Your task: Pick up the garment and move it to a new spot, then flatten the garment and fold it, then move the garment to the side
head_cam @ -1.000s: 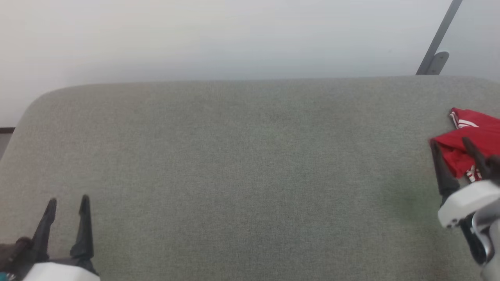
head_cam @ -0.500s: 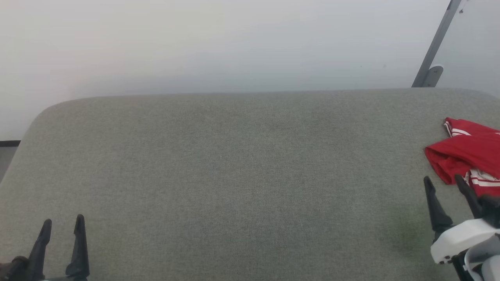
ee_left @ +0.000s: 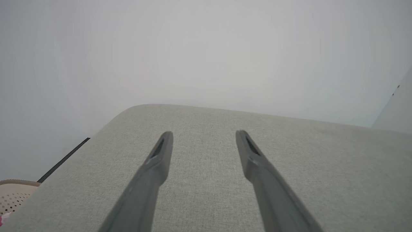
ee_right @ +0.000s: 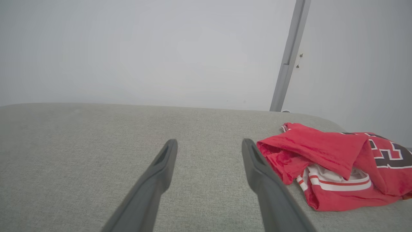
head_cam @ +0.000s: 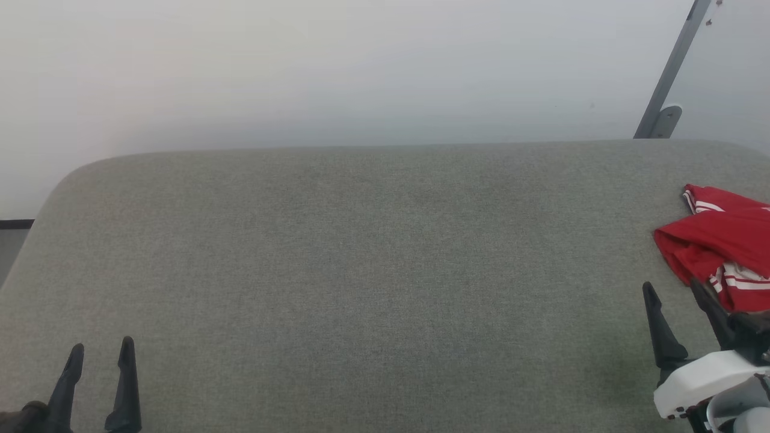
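A pale wall [head_cam: 301, 72] is rising behind a grey fabric bench [head_cam: 361, 270]. At its near left, the left gripper [head_cam: 102, 344] is hovering, fingers spread and holding nothing. Open fabric is stretching rightward to the right gripper [head_cam: 672, 284], whose fingers are parted and empty, just beside the crumpled red garment [head_cam: 716, 240] lying near the bench's far right corner, below a slanted grey post [head_cam: 671, 66].

Head camera: set high, looking forward and down over the bench [head_cam: 373, 270] to the wall [head_cam: 361, 72]; left claw [head_cam: 101, 346] lower left, right claw [head_cam: 672, 286] lower right.

Wrist cameras: low, close behind each claw's fingers, facing along them across the bench.

Overlap: head and right wrist views share the garment [ee_right: 322, 151] just right of the right claw, and the post [ee_right: 289, 58] beyond it.
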Robot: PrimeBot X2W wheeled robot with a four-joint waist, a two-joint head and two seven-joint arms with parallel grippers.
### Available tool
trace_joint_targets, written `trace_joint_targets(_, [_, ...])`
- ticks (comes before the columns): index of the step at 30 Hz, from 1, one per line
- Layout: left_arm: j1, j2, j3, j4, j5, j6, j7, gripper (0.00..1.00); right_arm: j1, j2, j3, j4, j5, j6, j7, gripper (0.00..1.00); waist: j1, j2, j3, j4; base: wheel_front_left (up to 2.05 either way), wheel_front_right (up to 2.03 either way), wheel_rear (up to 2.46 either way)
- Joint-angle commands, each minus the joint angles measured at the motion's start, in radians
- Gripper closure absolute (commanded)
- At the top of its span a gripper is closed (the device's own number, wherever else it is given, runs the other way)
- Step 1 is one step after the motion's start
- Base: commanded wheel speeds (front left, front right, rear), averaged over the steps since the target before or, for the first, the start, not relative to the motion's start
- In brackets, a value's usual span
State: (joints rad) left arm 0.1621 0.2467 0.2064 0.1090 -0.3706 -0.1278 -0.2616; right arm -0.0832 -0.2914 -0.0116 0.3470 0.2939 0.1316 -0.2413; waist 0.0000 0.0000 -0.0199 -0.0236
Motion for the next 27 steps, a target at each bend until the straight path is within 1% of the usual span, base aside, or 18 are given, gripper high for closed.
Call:
trace_joint_targets(1, [0.012, -0.002, 0.000, -0.005, 0.003, -0.001, -0.004, 0.00, 0.012, 0.003, -0.004, -0.010, -0.006, -0.002, 0.003, 0.00, 0.0000, 0.0000, 0.000, 0.000, 0.00, 0.00, 0.00])
trace_joint_targets(7, [0.016, -0.004, -0.001, -0.016, 0.006, -0.002, -0.004, 0.00, 0.020, 0.013, -0.008, -0.032, -0.009, -0.002, 0.012, 0.00, 0.0000, 0.0000, 0.001, 0.000, 0.00, 0.00, 0.00])
trace_joint_targets(8, [0.003, -0.003, -0.003, -0.013, 0.001, 0.000, 0.000, 1.00, 0.017, 0.010, -0.008, -0.026, -0.007, 0.000, 0.013, 1.00, 0.0000, 0.0000, 0.001, 0.000, 0.00, 0.00, 0.00])
trace_joint_targets(12, [0.003, -0.032, -0.012, 0.024, 0.000, 0.000, 0.002, 1.00, 0.039, 0.031, 0.001, 0.008, -0.005, 0.000, 0.014, 1.00, 0.0000, 0.0000, 0.001, 0.000, 0.00, 0.00, 0.00])
trace_joint_targets(18, [-0.022, -0.046, -0.016, 0.035, -0.103, 0.000, 0.035, 1.00, 0.029, 0.049, -0.012, 0.002, 0.104, 0.000, 0.047, 1.00, 0.0000, 0.0000, 0.002, 0.001, 0.00, 0.00, 0.00])
trace_joint_targets(19, [-0.030, -0.050, -0.019, 0.038, -0.136, 0.000, 0.045, 1.00, 0.028, 0.054, -0.014, -0.002, 0.139, 0.000, 0.055, 1.00, 0.0000, 0.0000, 0.003, 0.001, 0.00, 0.00, 0.00])
trace_joint_targets(27, [-0.054, -0.064, -0.026, 0.047, -0.246, -0.001, 0.077, 1.00, 0.023, 0.073, -0.021, -0.015, 0.257, 0.000, 0.084, 1.00, 0.0000, 0.0000, 0.004, 0.003, 0.00, 0.00, 0.00])
